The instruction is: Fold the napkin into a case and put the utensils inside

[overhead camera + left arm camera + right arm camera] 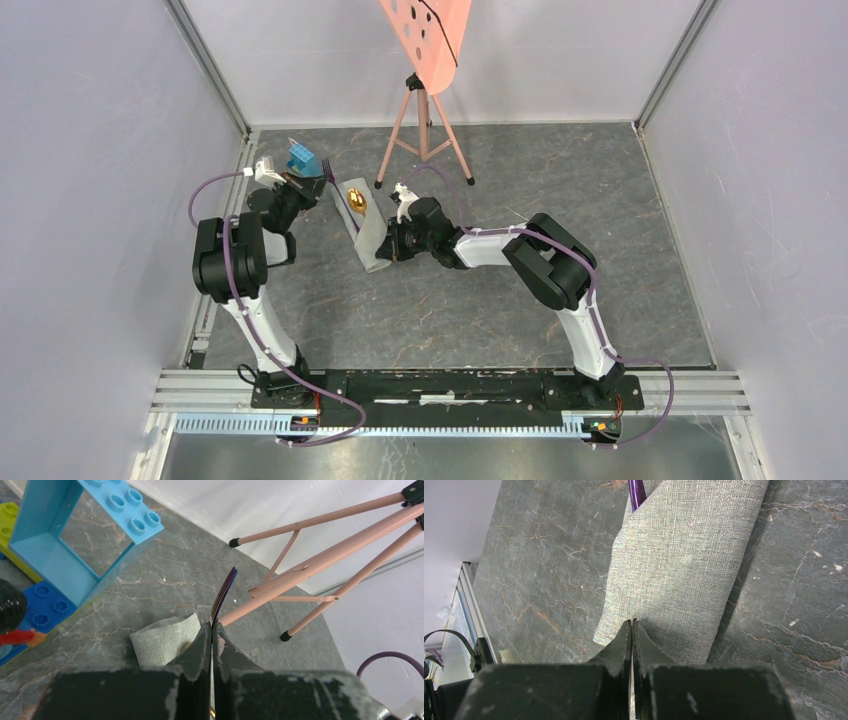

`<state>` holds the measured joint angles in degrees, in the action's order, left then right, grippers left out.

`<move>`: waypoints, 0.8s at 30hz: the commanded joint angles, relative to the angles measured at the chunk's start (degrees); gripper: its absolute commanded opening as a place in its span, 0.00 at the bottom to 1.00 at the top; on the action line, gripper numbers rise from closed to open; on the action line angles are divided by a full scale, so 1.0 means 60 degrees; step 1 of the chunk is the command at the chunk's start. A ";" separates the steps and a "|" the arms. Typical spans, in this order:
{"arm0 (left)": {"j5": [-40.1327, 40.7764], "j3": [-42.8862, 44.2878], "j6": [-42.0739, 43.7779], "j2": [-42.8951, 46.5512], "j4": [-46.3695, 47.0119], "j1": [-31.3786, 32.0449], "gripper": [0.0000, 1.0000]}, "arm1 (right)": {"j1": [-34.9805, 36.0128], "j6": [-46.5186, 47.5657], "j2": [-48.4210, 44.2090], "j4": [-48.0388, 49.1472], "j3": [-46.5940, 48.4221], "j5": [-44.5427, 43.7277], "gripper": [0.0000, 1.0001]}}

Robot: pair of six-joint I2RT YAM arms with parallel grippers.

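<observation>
The left gripper (212,630) is clenched on the purple fork (223,596), which sticks up past the fingertips at the centre of the left wrist view. In the top view, the case (370,238) lies just left of centre, with the gold spoon (357,203) showing at its upper end. The right gripper (632,625) is pressed fully together, its tips touching the case's near edge at lower centre. Whether any cloth is pinched cannot be told.
</observation>
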<state>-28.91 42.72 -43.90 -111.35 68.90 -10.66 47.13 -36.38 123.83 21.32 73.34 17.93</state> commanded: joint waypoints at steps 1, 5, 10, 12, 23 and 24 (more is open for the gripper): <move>0.0372 -0.0131 -0.0216 0.0584 -0.0962 0.0090 0.02 | -0.0001 -0.0074 0.0144 0.0266 0.0038 -0.0125 0.00; 0.0518 -0.0277 -0.0535 0.0764 -0.1748 0.0117 0.02 | 0.0010 -0.0082 0.0164 0.0255 0.0051 -0.0120 0.00; 0.0292 -0.0222 -0.0654 0.0791 -0.2108 0.0276 0.02 | 0.0003 -0.0111 0.0221 0.0242 0.0088 -0.0060 0.00; 0.0304 -0.0307 -0.0752 0.0841 -0.2270 0.0280 0.02 | 0.0010 -0.0097 0.0211 0.0252 0.0086 -0.0059 0.00; -0.0138 -0.0621 -0.1266 0.0591 -0.2148 0.0423 0.02 | 0.0009 -0.0117 0.0235 0.0190 0.0183 -0.0075 0.00; -0.0186 -0.0673 -0.1396 0.0537 -0.1973 0.0465 0.02 | 0.0010 -0.0106 0.0262 0.0179 0.0215 -0.0067 0.00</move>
<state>-27.59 39.62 -48.66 -108.68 53.93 -8.78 47.13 -37.10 124.60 21.56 73.34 17.93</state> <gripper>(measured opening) 0.033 0.004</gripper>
